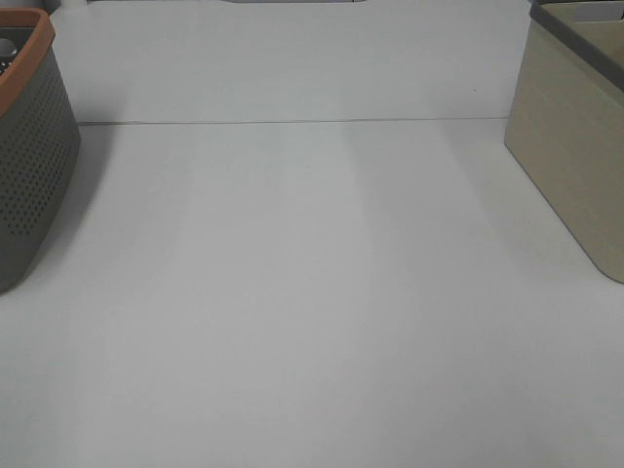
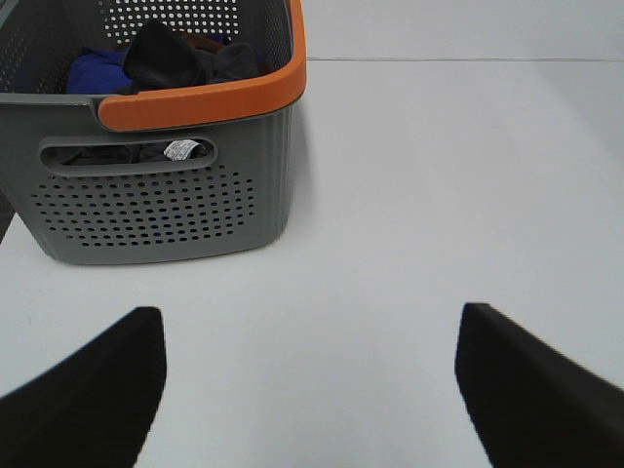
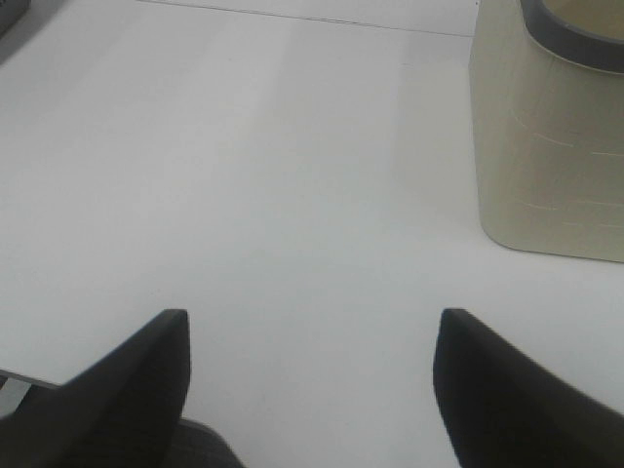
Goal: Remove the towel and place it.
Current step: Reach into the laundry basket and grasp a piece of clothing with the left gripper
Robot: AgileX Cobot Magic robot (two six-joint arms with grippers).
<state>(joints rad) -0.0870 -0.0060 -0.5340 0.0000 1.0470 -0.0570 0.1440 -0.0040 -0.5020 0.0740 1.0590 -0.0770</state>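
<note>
Both your left gripper (image 2: 310,375) and right gripper (image 3: 310,375) are hanging wide open, empty. The towel (image 2: 164,54) is lying bunched in the basket (image 2: 210,97), so you are probably going in with the left.

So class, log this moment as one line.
towel: in basket | left pincer: open | right pincer: open | grasp: not yet
</note>
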